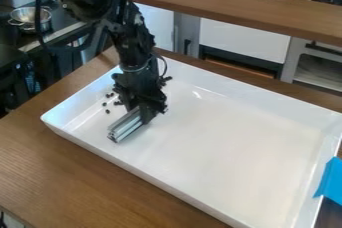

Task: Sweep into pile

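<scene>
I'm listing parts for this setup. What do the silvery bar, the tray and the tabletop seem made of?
Bar: satin metal, probably aluminum, going by its silvery sheen and lengthwise grooves.
Tray: glossy white, likely plastic, though enamel is possible; it shows a bright glint.
Tabletop: brown wood or wood laminate, low-sheen, judging by the streaky grain.

Smooth, glossy finish: rectangular white tray, apparently plastic. Visible grain, low sheen: brown wooden counter. Metallic sheen, grooved surface: long silver metal bar. Shiny metal, far left: round silver bowl with handles.
</scene>
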